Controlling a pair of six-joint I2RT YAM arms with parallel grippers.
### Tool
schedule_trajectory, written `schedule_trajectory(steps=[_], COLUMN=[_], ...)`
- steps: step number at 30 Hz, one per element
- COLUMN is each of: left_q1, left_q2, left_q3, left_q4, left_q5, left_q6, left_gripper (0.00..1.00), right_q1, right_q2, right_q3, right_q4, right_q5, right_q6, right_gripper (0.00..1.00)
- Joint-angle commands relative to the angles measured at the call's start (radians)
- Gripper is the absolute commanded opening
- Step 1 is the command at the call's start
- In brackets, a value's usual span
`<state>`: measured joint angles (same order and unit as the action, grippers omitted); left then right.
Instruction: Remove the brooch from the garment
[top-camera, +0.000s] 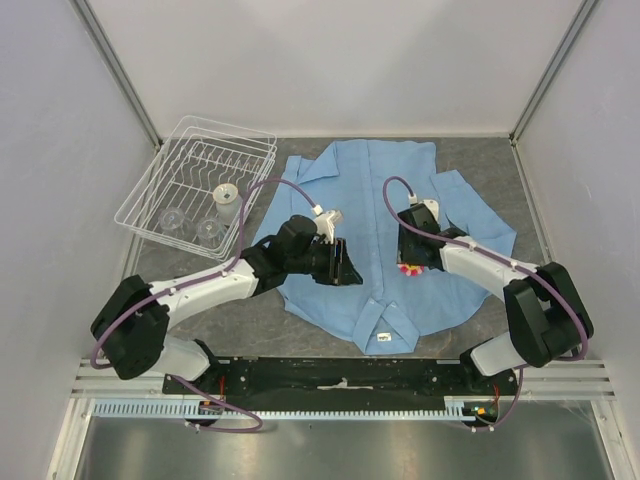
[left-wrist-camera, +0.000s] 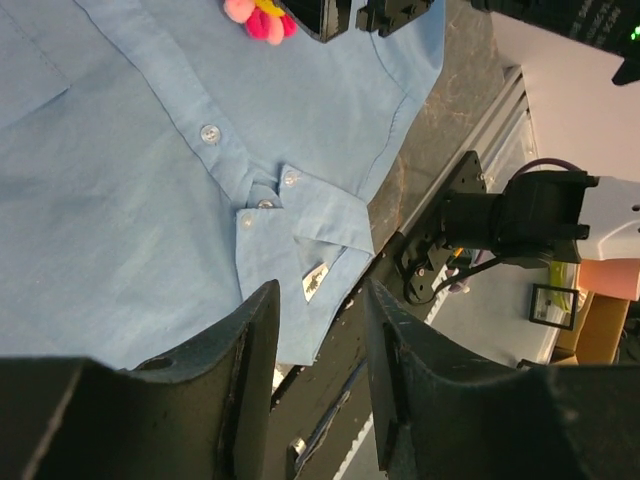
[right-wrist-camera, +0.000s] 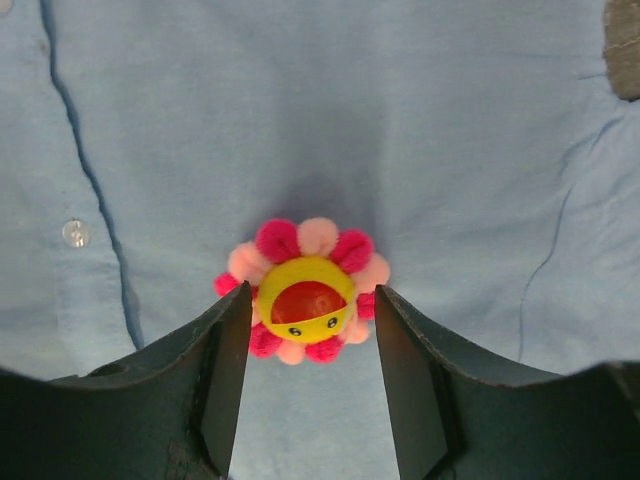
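1. Shows the garment (top-camera: 365, 195) spread flat on the dark table (top-camera: 480, 160), with the collar and small white label (left-wrist-camera: 316, 282) toward the arm bases.
2. Places the brooch (right-wrist-camera: 305, 292) on the shirt front, right of the button placket in the overhead view, toward the collar end, with pink and red petals around a yellow centre.
3. Sets the right gripper (right-wrist-camera: 313, 300) over the brooch, 1 finger at each side, tips overlapping the outer petals.
4. Cannot tell a real pinch from mere bracketing there.
5. Puts the left gripper (left-wrist-camera: 320, 295) well above the shirt, left of the placket, its 2 fingers standing apart and aimed toward the collar; no contact with the cloth.
6. Keeps both grippers near each other, on opposite sides of the placket.
7. Shows a white wire rack (top-camera: 150, 195) at the table's far left, just off the shirt's sleeve, holding 2 clear glasses and 1 pale cup.
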<state>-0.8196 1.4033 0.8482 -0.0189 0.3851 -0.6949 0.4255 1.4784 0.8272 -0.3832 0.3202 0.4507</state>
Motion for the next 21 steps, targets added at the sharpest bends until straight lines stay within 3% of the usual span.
schedule_trajectory(steps=[1,11,21], left_q1=[-0.012,-0.019,-0.023], left_q2=[0.011,-0.027,-0.041], left_q3=[-0.038,-0.118,-0.126], left_q4=[0.148,0.186,0.195], left_q5=[-0.051,-0.046,-0.038], left_q6=[-0.009,-0.025,-0.028], left_gripper=[0.45,0.46,0.47], right_q1=[0.05,0.098,0.102], right_q2=[-0.017,0.082,0.024], right_q3=[-0.025,0.001,-0.043], right_q4=[0.058,0.073,0.073], right_q5=[0.06,0.052,0.094], right_q6=[0.02,0.016,0.109], right_gripper=[0.6,0.76,0.64])
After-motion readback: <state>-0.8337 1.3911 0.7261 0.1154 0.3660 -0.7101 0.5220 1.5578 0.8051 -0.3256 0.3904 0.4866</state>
